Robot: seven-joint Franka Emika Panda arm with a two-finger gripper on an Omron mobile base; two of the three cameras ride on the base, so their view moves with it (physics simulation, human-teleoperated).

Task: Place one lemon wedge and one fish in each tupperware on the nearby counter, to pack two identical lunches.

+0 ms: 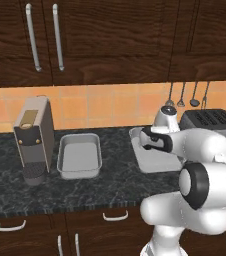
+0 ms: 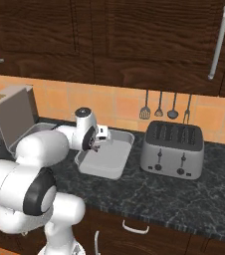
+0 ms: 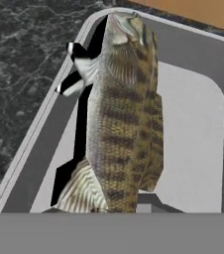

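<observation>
Left base view: counter point(image 1: 85, 192), black speckled stone; coffee machine point(image 1: 33, 137) at left; one tupperware point(image 1: 79, 155) just beside it, bare inside; second tupperware point(image 1: 152, 159) partly behind the arm; toaster point(image 1: 210, 122) at right. Right base view: hand point(image 2: 100, 137) poised over the second tupperware point(image 2: 109, 162), toaster point(image 2: 173, 149) near its right rim. Hand view: fish point(image 3: 124, 114), striped olive-brown, hangs lengthwise over the tray floor, apparently gripped, though fingertips are hidden, so closure cannot be told. Risk: released near the left rim, the fish may lodge on it or slide onto the counter. Open room: tray floor rightward; counter in front bare.
</observation>
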